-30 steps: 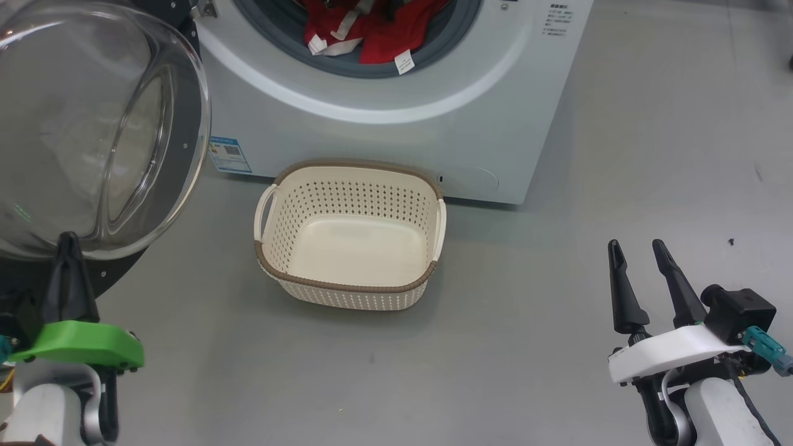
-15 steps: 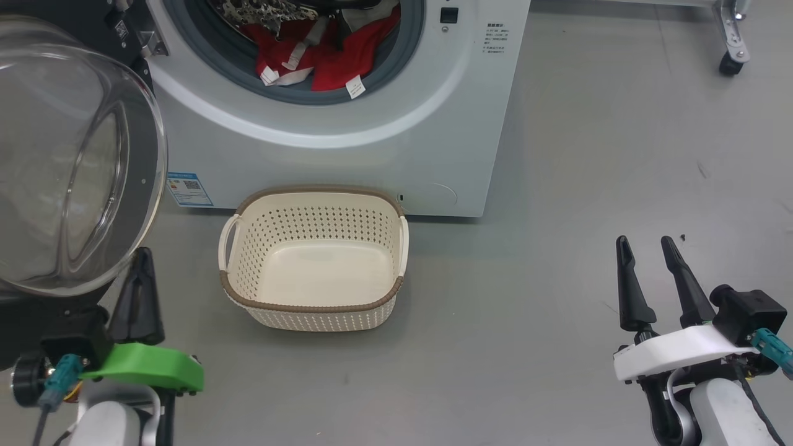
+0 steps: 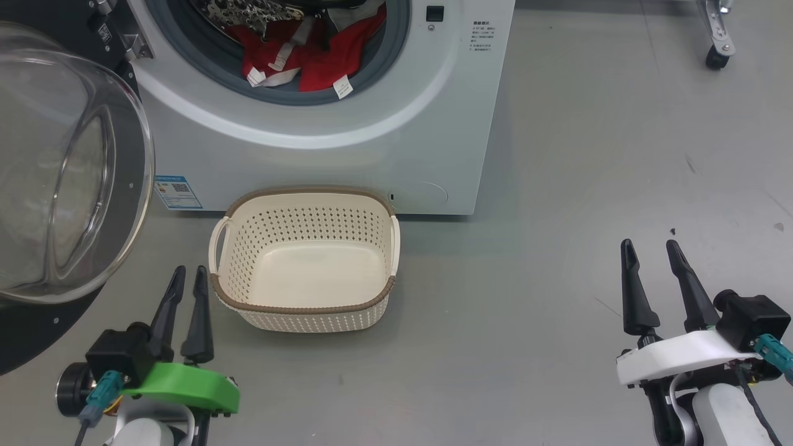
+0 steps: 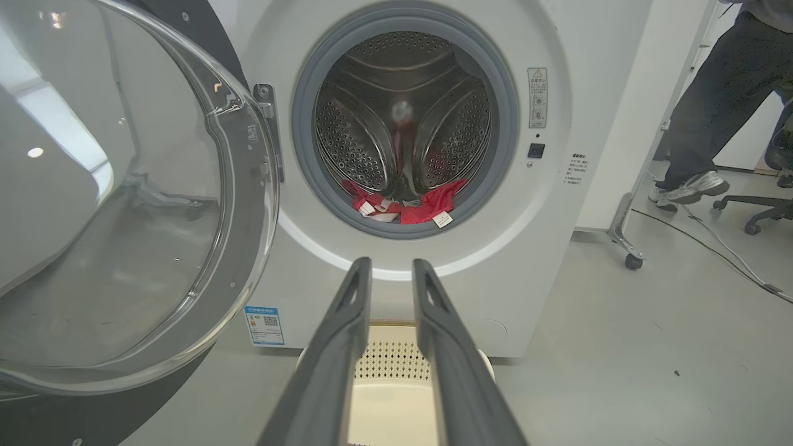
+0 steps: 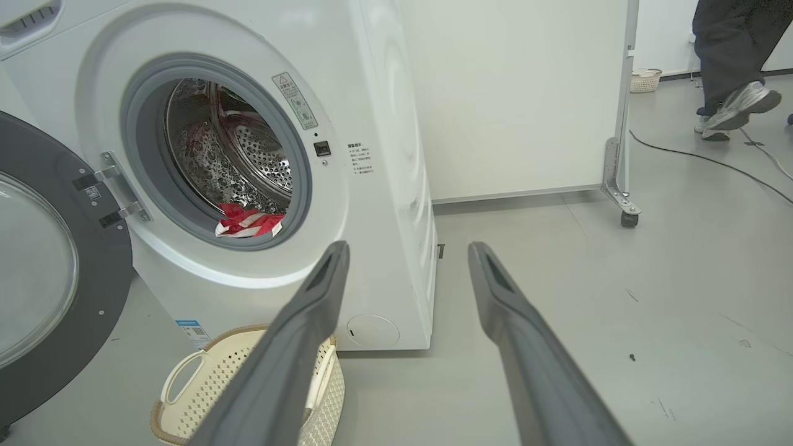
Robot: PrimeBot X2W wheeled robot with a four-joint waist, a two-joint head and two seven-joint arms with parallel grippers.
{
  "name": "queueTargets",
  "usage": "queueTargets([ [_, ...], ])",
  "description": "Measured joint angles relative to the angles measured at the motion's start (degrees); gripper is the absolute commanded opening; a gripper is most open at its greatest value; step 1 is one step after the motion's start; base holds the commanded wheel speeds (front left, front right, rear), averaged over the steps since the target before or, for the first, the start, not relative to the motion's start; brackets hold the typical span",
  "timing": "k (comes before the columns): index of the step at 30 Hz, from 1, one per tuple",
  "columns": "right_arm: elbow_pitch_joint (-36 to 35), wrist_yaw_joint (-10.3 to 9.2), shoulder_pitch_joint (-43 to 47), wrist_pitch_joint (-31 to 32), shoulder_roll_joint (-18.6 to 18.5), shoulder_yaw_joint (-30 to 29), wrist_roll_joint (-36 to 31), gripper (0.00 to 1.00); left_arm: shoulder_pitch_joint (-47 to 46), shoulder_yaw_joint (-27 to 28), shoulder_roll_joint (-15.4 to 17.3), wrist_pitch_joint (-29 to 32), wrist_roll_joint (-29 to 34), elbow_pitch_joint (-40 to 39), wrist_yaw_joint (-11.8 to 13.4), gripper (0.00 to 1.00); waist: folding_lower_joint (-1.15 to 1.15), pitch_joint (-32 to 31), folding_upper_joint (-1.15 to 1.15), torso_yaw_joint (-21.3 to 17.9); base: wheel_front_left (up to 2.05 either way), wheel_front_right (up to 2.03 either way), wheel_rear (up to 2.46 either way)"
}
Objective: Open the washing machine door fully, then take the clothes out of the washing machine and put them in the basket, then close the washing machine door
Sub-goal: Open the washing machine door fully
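**benji:** so what just changed on your end?

**me:** Head cam first. My left gripper (image 3: 190, 272) has come off the lower edge of the washing machine door (image 3: 62, 179) and pulled back. It's now just beside the basket (image 3: 303, 308), at its near-left corner. The fingers were pinched together a second ago; now there's a thin gap with nothing in it. The camera swung too, so don't read the shift as the machine moving. The door hangs swung wide out to the left, so I'd call step one done. My right gripper (image 3: 649, 244) sits spread wide and empty, well off to the right.

**benji:** and the laundry?

**me:** Left wrist cam: the clothes (image 4: 409, 210) are a red heap with white tags at the bottom of the drum. They're dead ahead, up past my fingertips and well apart from them. The basket is right under the fingers, empty. Right wrist cam: same heap, off to the left inside the washing machine (image 5: 384, 204), with my fingers pointing past its right-hand corner. Next up, I reckon, is reaching in.
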Motion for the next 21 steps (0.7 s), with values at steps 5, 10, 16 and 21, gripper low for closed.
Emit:
queueTargets([
  [5,0.0,0.00,0.4,0.0,0.1,0.3,-0.5,1.00,0.7,-0.7,0.0,0.0,0.0,0.0,-0.2,1.00,0.00,-0.2,0.00,-0.2,0.00,0.00,0.00],
  [10,0.0,0.00,0.5,0.0,0.1,0.7,-0.6,1.00,1.4,-0.7,0.0,0.0,0.3,-0.1,-0.3,1.00,0.00,-0.5,0.00,-0.5,0.00,0.00,0.00],
  [16,0.1,0.00,0.6,0.0,0.1,1.2,-1.0,1.00,1.6,-1.3,0.2,-0.1,2.4,-1.2,-0.5,1.00,0.00,-0.9,0.00,-0.8,0.00,0.00,0.00],
  [21,0.1,0.00,0.6,0.0,0.1,1.6,-1.0,1.00,1.9,-1.2,0.2,-0.1,2.3,-1.3,-0.5,1.00,0.00,-1.1,0.00,-1.1,0.00,0.00,0.00],
])
